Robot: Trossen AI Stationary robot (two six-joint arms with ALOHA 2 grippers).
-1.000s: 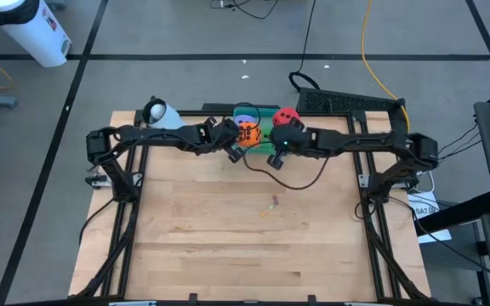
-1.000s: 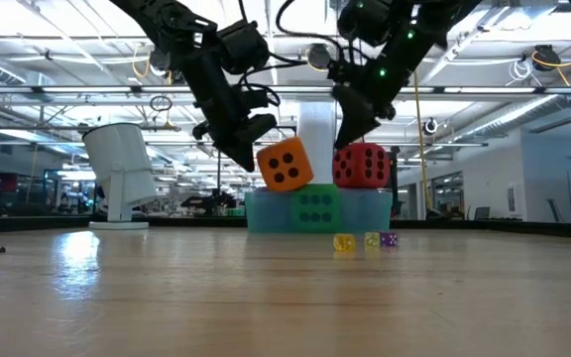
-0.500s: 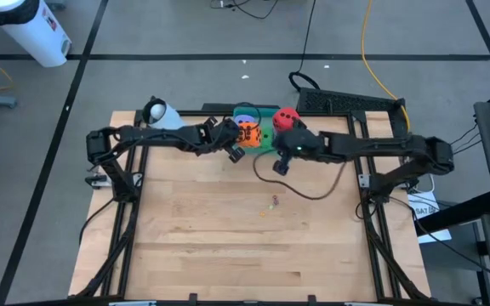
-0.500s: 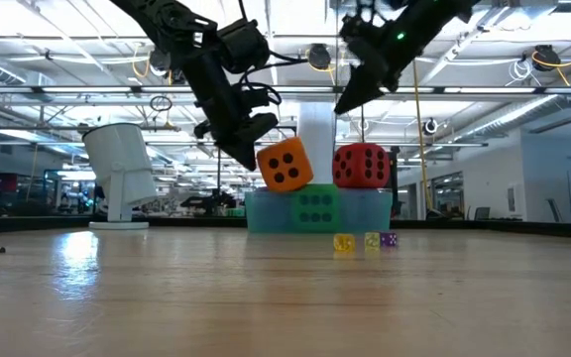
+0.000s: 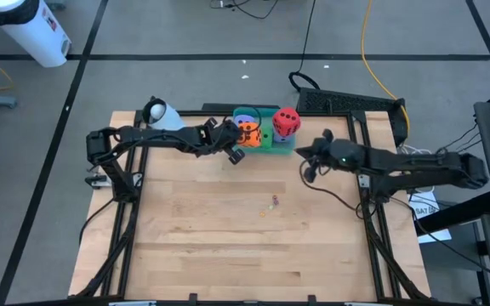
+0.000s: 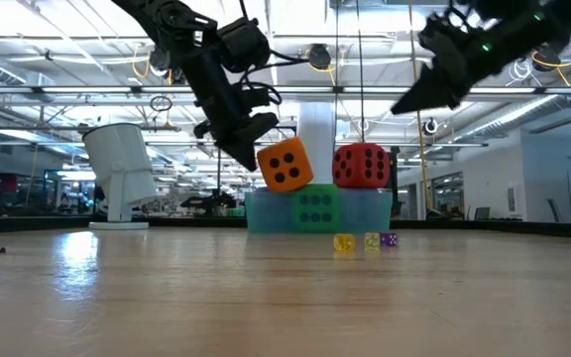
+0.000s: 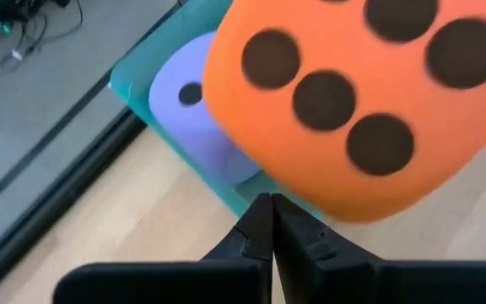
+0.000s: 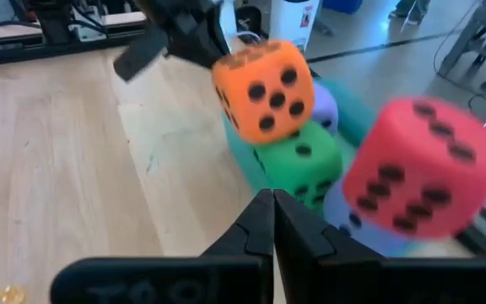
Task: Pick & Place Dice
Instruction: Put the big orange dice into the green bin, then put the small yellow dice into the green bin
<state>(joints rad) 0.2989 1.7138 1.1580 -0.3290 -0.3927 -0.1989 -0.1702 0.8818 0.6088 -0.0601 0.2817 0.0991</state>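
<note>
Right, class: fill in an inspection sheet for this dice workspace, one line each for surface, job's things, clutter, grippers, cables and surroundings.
Surface: wooden table, mostly bare.
Job's things: orange die tilted and red die sit on top of the green die and a light purple die, all in the teal tray at the far edge.
Clutter: three tiny dice on the wood; white cylinder at the far left corner.
Grippers: left gripper shut, beside the orange die; right gripper shut, raised clear of the stack.
Cables: yellow cable and black cable on the floor.
Surroundings: grey floor with black tape lines.
</note>
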